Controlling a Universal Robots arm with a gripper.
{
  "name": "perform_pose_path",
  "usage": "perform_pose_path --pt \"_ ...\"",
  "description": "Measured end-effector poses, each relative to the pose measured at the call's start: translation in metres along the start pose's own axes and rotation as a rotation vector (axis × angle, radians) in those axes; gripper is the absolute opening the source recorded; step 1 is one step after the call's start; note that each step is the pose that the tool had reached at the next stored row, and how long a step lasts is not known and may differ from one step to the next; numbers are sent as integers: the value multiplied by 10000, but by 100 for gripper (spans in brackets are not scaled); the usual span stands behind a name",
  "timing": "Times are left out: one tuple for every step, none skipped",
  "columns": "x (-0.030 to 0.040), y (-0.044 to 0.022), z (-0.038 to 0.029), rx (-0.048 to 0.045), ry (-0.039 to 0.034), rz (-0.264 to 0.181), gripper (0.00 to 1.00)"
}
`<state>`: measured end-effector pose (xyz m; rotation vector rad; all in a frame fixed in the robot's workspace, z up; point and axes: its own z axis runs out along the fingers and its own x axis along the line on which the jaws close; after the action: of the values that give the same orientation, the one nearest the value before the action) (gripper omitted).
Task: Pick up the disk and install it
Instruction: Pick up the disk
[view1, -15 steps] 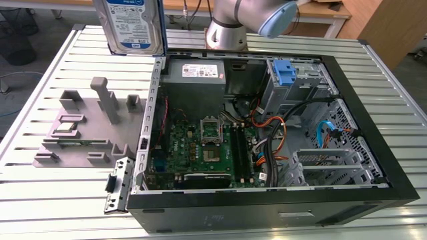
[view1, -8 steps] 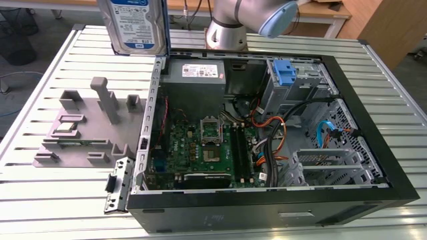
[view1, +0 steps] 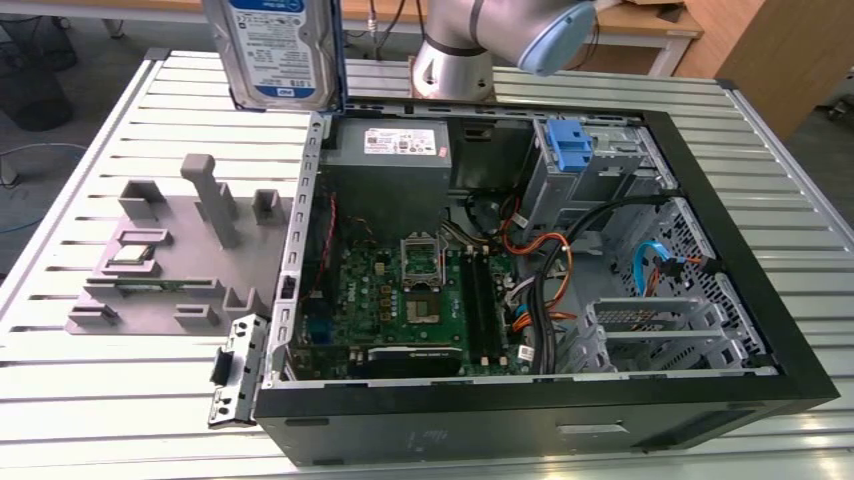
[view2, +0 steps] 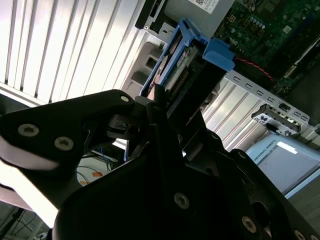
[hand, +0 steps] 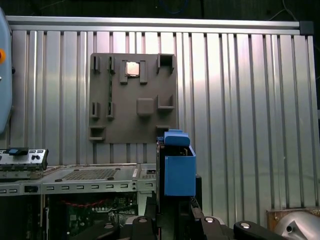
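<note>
The disk (view1: 283, 50) hangs upright above the slatted table at the exterior view's upper left, just beyond the open case's back corner. Its blue-and-white label faces the camera. In the second wrist view the disk (view2: 186, 52) shows edge-on with its blue side rail, clamped between my black fingers (view2: 156, 107). In the first wrist view the disk's blue rail end (hand: 178, 170) sticks up out of my gripper (hand: 175, 217). The gripper is shut on the disk.
The open computer case (view1: 747, 330) lies on the metal table (view1: 80, 400), with the grey power supply (view1: 387, 145) and a blue drive-bay bracket (view1: 567, 145) inside. A grey fixture plate (view1: 174, 250) holding a small silver chip (view1: 134, 250) sits at the exterior view's left. The arm's base (view1: 454, 60) stands behind the case.
</note>
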<state>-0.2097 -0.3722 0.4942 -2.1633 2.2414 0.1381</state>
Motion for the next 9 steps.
perform_pose_path --pt "0 -7 0 -1 0 1 35" --pt "0 -15 0 0 0 0 35" --pt "-1 -22 0 0 0 0 35" --pt "-1 -30 0 0 0 0 35" --pt "-1 -37 0 0 0 0 35" --pt "-2 -44 0 0 0 0 35" --pt "-2 -51 0 0 0 0 35" --pt "-2 -57 0 0 0 0 35" --pt "-2 -64 0 0 0 1 35"
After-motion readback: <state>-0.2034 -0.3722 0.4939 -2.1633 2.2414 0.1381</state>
